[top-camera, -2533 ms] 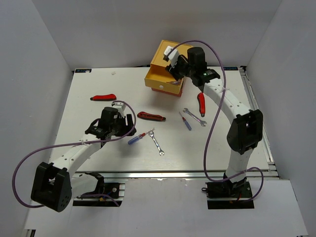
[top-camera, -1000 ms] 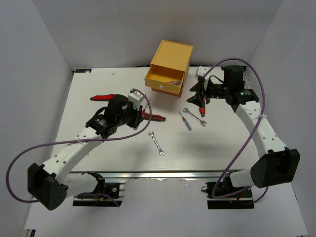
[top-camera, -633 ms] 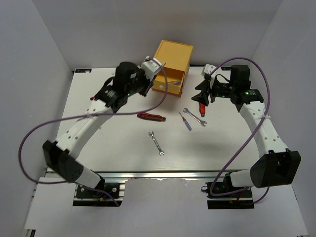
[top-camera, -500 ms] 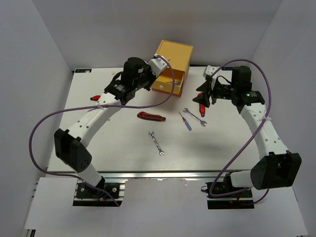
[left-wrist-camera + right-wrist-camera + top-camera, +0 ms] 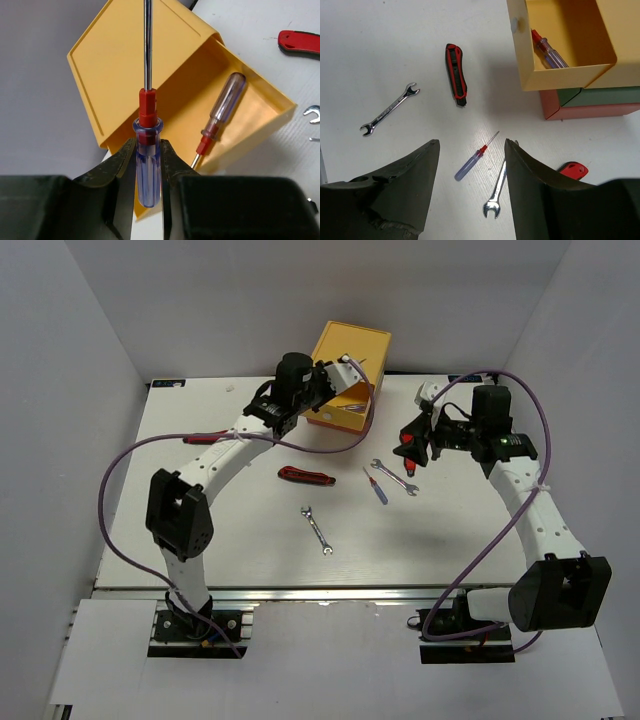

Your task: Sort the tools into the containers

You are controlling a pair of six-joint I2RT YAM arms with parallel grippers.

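Note:
My left gripper point(image 5: 148, 165) is shut on the clear blue handle of a screwdriver point(image 5: 148, 172), whose shaft points up over the open yellow drawer point(image 5: 260, 95). Another screwdriver point(image 5: 222, 107) lies inside that drawer. In the top view the left gripper point(image 5: 345, 368) hangs at the drawer point(image 5: 340, 420). My right gripper point(image 5: 471, 142) stands open above the table with nothing in it. Below it lie a blue screwdriver point(image 5: 470, 166) and a silver wrench point(image 5: 496, 192). The green drawer point(image 5: 600, 95) and orange-red drawer point(image 5: 590, 111) are shut.
On the table lie a red-and-black knife tool point(image 5: 305, 476), a second wrench point(image 5: 316, 528) and a red tool point(image 5: 205, 438) at the left. Another red tool point(image 5: 572, 170) is half hidden by my right finger. White walls enclose the table on three sides.
My left arm has swung from the table's left middle up to the yellow drawer, carrying the blue screwdriver. The right arm has shifted well to the right, its gripper now a little wider open.

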